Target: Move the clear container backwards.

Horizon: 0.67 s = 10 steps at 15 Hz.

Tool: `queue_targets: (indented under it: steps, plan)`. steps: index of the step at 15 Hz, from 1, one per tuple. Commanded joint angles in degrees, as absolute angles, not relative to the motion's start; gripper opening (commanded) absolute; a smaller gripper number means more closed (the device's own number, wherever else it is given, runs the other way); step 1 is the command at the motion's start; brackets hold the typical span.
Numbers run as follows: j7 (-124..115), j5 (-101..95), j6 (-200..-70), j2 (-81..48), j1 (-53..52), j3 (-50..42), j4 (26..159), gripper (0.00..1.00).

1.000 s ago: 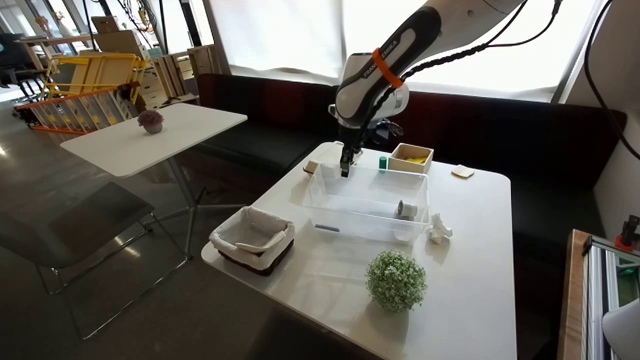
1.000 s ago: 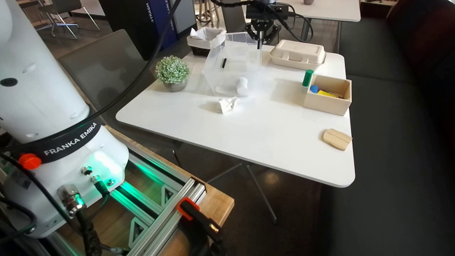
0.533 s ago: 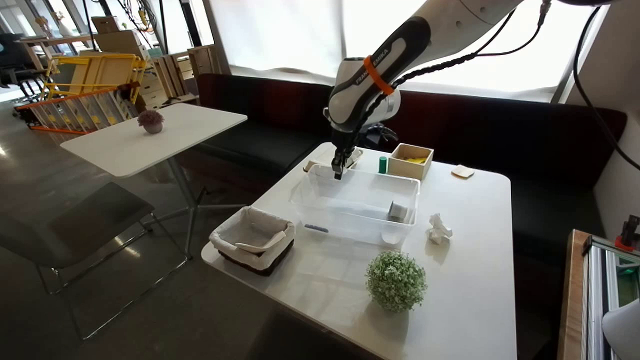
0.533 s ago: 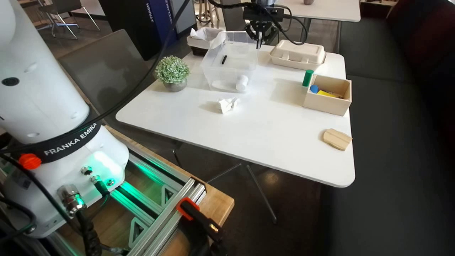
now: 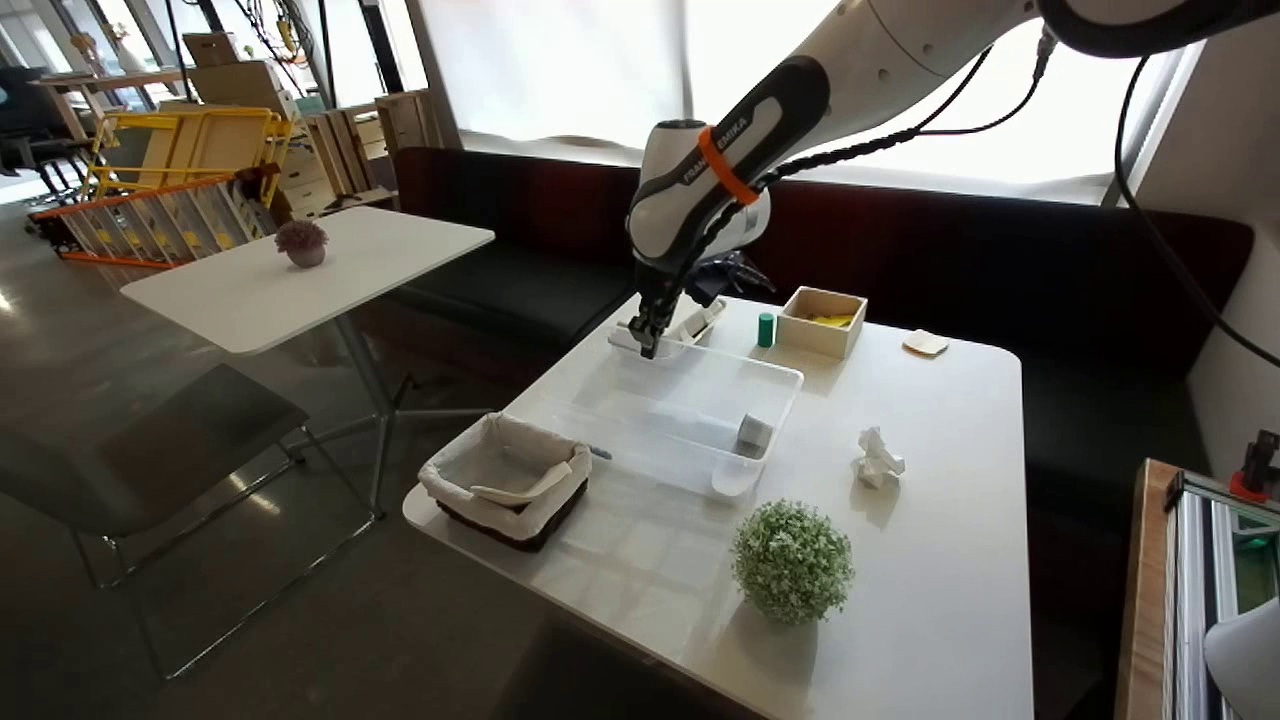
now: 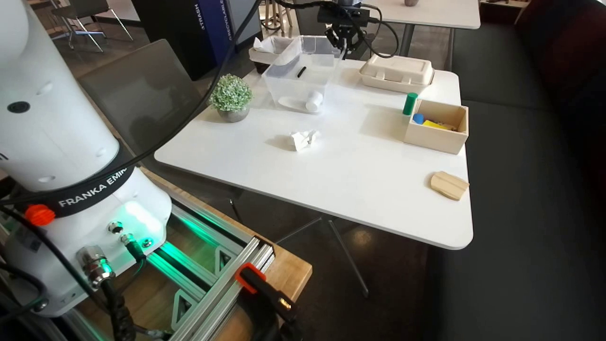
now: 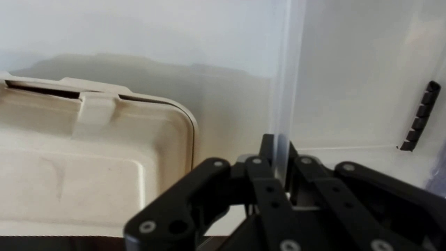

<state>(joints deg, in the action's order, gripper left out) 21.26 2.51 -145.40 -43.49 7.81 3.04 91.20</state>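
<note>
The clear container (image 5: 690,462) is a large see-through bin on the white table. It also shows in an exterior view (image 6: 296,92), with a white cup (image 6: 314,101) and a short black spiral piece (image 6: 301,72) in it. My gripper (image 5: 650,348) is at its long side beside the takeout box, and also shows in an exterior view (image 6: 344,53). In the wrist view the fingers (image 7: 278,148) are shut on the container's rim (image 7: 290,69), one finger on each side of the wall. The fingertips are partly hidden behind the rim.
A cloth-lined basket (image 5: 480,507) stands close to the container's far end. A beige takeout box (image 6: 397,71) is beside the gripper. Also on the table are a plant (image 5: 793,562), crumpled paper (image 5: 880,460), a wooden box (image 5: 820,338), a green cylinder (image 5: 766,330) and a wooden piece (image 5: 926,343).
My gripper and the container have moved together away from the robot base, towards the basket. The cup and black piece moved along with it. The crumpled paper stayed in place.
</note>
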Motion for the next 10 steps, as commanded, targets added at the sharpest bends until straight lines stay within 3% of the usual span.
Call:
queue_targets:
  steps: [1,10]
  plan:
    - [14.47,0.43,-145.65,-47.5,5.21,0.73,85.77,0.02]
    - [7.56,-3.24,-144.62,-54.58,2.4,-2.16,74.73,0.02]
